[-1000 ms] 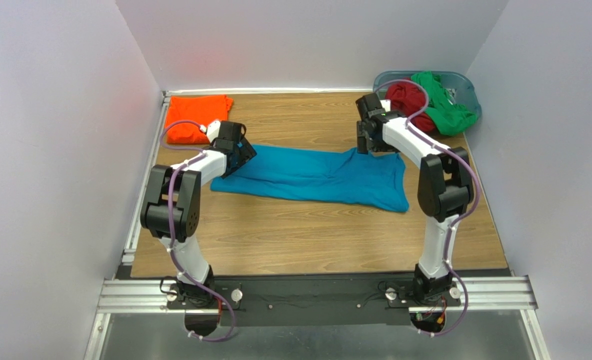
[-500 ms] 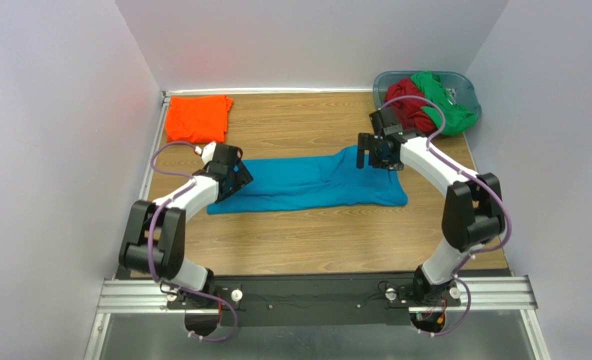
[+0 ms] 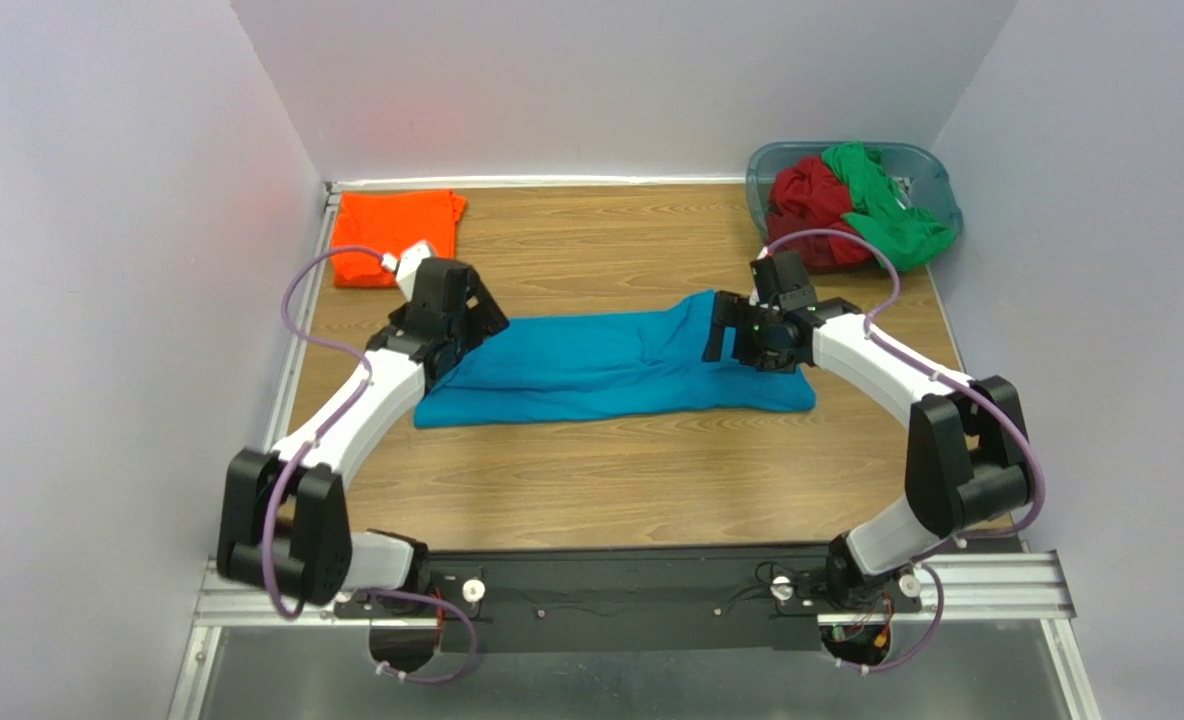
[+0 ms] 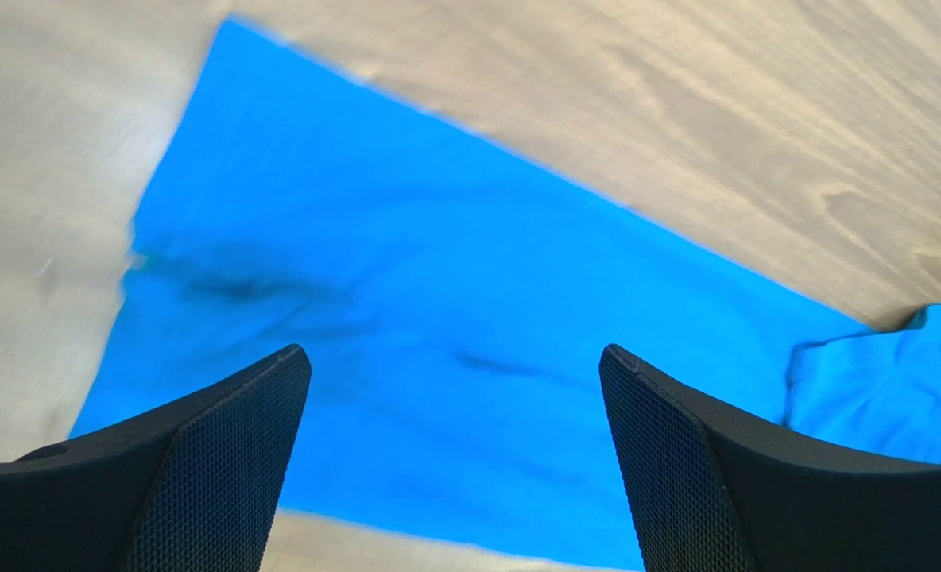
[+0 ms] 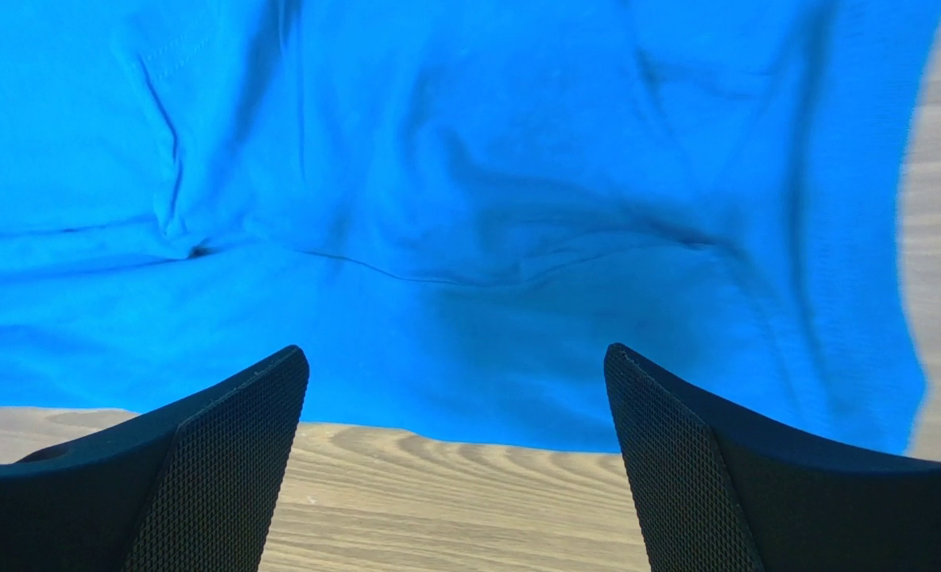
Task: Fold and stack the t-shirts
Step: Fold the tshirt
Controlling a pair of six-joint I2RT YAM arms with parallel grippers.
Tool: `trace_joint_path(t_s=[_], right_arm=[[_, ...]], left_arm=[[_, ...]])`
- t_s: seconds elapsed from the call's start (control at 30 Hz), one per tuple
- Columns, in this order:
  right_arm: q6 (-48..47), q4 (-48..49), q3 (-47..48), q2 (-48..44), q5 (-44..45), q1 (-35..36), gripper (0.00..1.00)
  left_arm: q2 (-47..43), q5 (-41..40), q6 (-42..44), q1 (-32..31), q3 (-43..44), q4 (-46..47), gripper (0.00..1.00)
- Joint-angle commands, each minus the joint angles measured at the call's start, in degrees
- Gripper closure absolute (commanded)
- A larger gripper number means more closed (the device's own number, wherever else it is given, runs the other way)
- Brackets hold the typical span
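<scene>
The orange t-shirt [image 3: 395,236] is seen folded at the table's [image 3: 628,480] far left corner, while the dark red t-shirt [image 3: 809,192] and green t-shirt [image 3: 887,218] lie heaped in the tub [image 3: 932,162] at far right; the task is judged under half done. The teal-blue t-shirt [image 3: 598,372] is laid mid-table as a long, wrinkled, partly folded band. The left gripper [image 4: 451,465] and right gripper [image 5: 454,465] are held over its ends, fingers spread, nothing grasped.

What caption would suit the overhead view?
Left gripper and right gripper open over a teal-blue t-shirt laid on the table.
</scene>
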Motion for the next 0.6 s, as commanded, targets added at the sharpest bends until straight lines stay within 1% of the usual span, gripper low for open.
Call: trace_joint_path(t_s=[0.0, 0.07, 0.1, 0.17, 0.23, 0.33, 0.53, 0.57], right_arm=[[2.2, 5.1, -0.7, 2.5, -4.0, 0.2, 0.00], [2.1, 5.2, 0.3, 4.8, -1.6, 0.1, 0.00], [2.1, 5.3, 0.6, 5.6, -0.4, 0.1, 0.00], [2.2, 5.5, 1.2, 7.4, -0.3, 0.1, 0.00], [3.2, 5.8, 1.9, 10.2, 4.3, 0.1, 0.00], [3.2, 6.6, 3.0, 13.3, 6.9, 0.1, 0.00], [1.9, 7.5, 9.0, 21.0, 4.7, 0.1, 0.00], [1.6, 7.5, 9.9, 22.0, 4.3, 0.1, 0.00]], left_arm=[[8.7, 5.0, 5.2, -0.7, 4.6, 4.7, 0.02], [12.2, 8.5, 7.3, -1.0, 6.8, 6.5, 0.02], [15.4, 11.0, 7.9, -1.1, 7.5, 6.8, 0.02], [18.2, 12.9, 8.9, -1.1, 8.4, 7.4, 0.02], [20.8, 13.9, 9.4, -1.1, 8.1, 8.0, 0.02], [21.6, 13.4, 8.9, -1.2, 6.6, 8.1, 0.02], [19.9, 14.3, 6.9, -2.1, -1.1, 9.6, 0.02], [19.7, 15.8, 6.5, -2.6, -1.9, 9.6, 0.02]])
